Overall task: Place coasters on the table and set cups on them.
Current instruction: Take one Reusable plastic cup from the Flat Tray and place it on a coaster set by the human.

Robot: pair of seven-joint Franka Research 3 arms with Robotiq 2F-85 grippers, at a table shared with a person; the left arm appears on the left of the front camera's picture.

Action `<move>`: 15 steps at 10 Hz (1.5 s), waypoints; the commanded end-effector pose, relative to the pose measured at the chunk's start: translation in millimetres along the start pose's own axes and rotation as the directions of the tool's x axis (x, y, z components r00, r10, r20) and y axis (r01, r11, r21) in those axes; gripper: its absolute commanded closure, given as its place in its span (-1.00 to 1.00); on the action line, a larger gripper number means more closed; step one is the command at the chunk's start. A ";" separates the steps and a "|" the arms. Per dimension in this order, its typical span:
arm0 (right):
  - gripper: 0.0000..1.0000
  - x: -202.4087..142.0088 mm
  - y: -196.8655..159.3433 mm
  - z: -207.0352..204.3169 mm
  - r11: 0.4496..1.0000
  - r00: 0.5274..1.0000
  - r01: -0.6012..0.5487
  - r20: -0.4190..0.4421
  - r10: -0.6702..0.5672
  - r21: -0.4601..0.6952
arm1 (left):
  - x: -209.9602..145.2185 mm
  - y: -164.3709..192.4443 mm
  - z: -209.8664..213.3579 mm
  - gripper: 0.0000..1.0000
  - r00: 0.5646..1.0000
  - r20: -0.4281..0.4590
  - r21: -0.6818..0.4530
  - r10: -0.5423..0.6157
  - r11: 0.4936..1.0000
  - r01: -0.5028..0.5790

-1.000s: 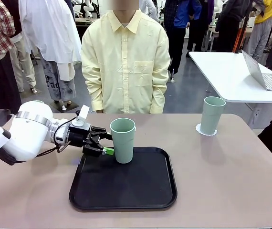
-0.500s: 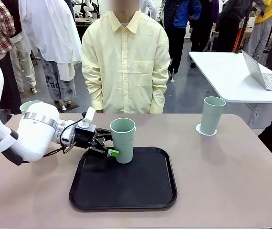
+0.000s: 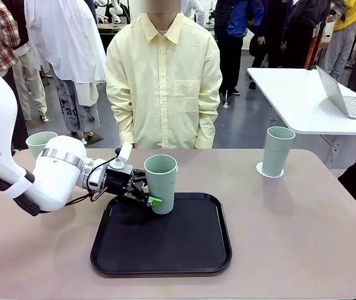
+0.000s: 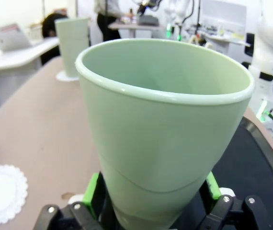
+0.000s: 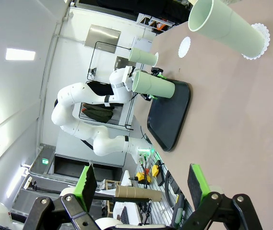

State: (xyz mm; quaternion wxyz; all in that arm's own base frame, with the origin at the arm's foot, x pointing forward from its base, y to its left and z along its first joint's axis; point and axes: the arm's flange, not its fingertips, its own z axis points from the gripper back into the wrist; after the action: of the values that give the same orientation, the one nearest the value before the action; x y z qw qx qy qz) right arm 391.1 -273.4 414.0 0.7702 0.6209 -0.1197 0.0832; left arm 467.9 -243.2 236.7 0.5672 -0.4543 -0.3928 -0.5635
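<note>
Left hand [image 3: 151, 199]: now clamping the cup [image 3: 160, 184] on the black tray [image 3: 165, 250]; open earlier.
Surroundings: second cup [image 3: 277, 152] sitting on a coaster [image 3: 269, 170]; spare coaster [image 4: 1, 192] lying on the bench [image 3: 303, 237].
Right hand [image 5: 141, 184]: standing open.

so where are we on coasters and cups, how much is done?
Done: one cup stands on its coaster at the far right; another cup sits far left behind the arm, its base hidden. In hand: the left gripper is shut on the tray cup, not yet lifted off the tray. Left: move it to the bare coaster.
</note>
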 end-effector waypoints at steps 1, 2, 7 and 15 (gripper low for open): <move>-1.00 -0.3 0.3 0.4 1.000 1.000 0.004 0.001 -0.004 -0.001 | -1.9 3.4 -8.8 0.16 0.998 0.042 0.015 -0.040 0.999 0.039; -1.00 -0.3 0.3 0.4 1.000 1.000 0.004 0.001 -0.004 -0.001 | -0.5 2.9 -8.6 0.17 0.998 0.047 0.010 -0.042 0.999 0.042; -1.00 -0.3 0.3 0.4 1.000 1.000 0.004 0.001 -0.004 -0.001 | 10.6 2.7 -2.2 1.00 0.999 0.043 0.021 0.000 1.000 0.000; -1.00 -0.3 0.3 0.4 1.000 1.000 0.004 0.001 -0.004 -0.001 | 112.7 4.2 18.2 1.00 0.995 0.009 0.004 0.100 0.995 -0.100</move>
State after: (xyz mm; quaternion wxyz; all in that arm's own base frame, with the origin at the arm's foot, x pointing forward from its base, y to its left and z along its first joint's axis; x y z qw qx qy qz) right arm 391.1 -273.4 413.9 0.7702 0.6209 -0.1197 0.0832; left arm 478.2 -259.8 358.1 0.5839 -0.4704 -0.3913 -0.5335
